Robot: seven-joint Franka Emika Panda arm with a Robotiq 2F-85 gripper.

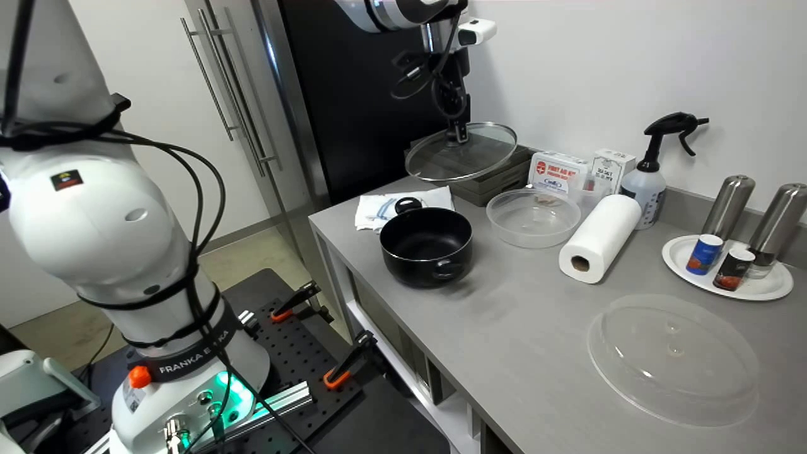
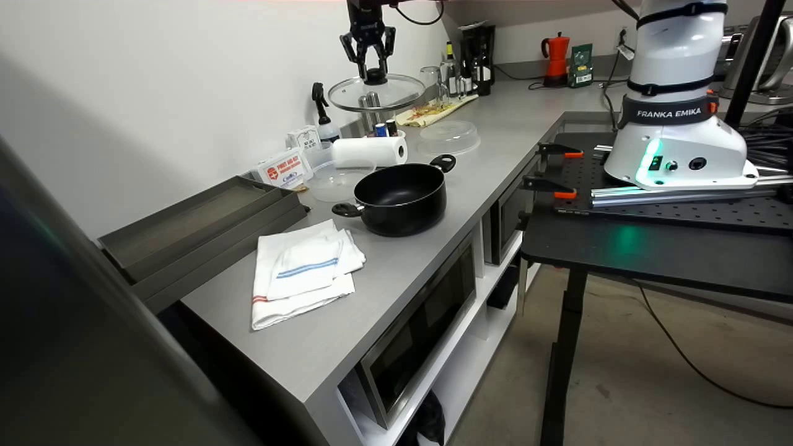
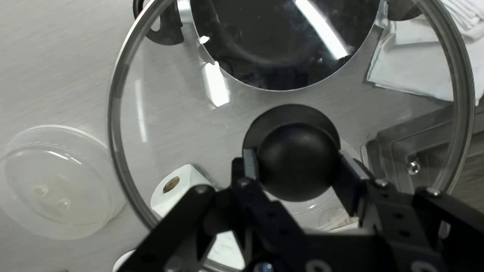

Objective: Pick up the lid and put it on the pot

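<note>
The lid (image 1: 471,157) is gripped, probably not centred over the pot (image 1: 427,246)

In the wrist view, the fingers (image 3: 250,164) clasp the knob (image 3: 298,166), with the pot beyond them; lowered off-centre, the lid may settle crooked, or tip if the knob turns.

In an exterior view, the lid hangs below the fingers, somewhat inclined, above the worktop (image 1: 504,321).

In an exterior view, the knob (image 2: 375,77) points upward; the round lid has no long axis.
</note>
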